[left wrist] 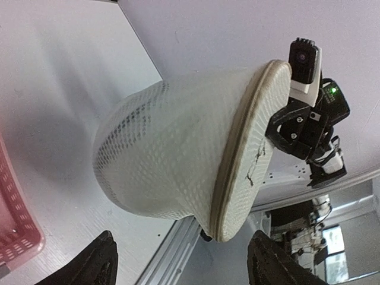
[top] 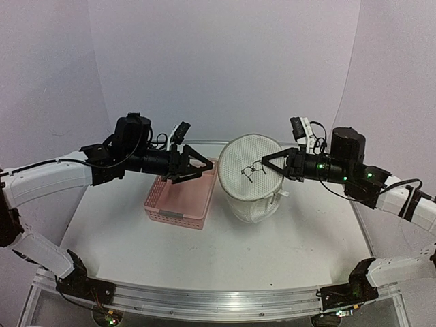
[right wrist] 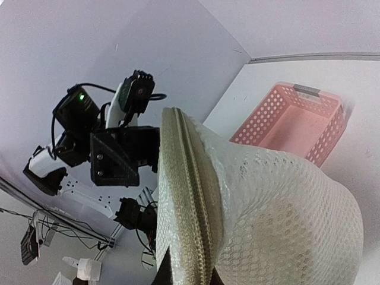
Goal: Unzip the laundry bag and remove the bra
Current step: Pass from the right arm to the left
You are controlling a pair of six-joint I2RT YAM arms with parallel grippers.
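Note:
The laundry bag, a white mesh drum, hangs from my right gripper over the table's middle with its lower end clear of the table. Its round face with the black bra drawing tilts up toward the overhead camera. My right gripper is shut on the bag's upper rim from the right. In the right wrist view the fingers pinch the beige zipper seam, which looks zipped along the stretch I see. My left gripper hangs open just left of the bag, apart from it; its fingertips hold nothing. The bra is hidden.
A pink slotted basket sits left of the bag, under the left gripper. The back wall rises close behind both, and the metal rail runs along the table's near edge.

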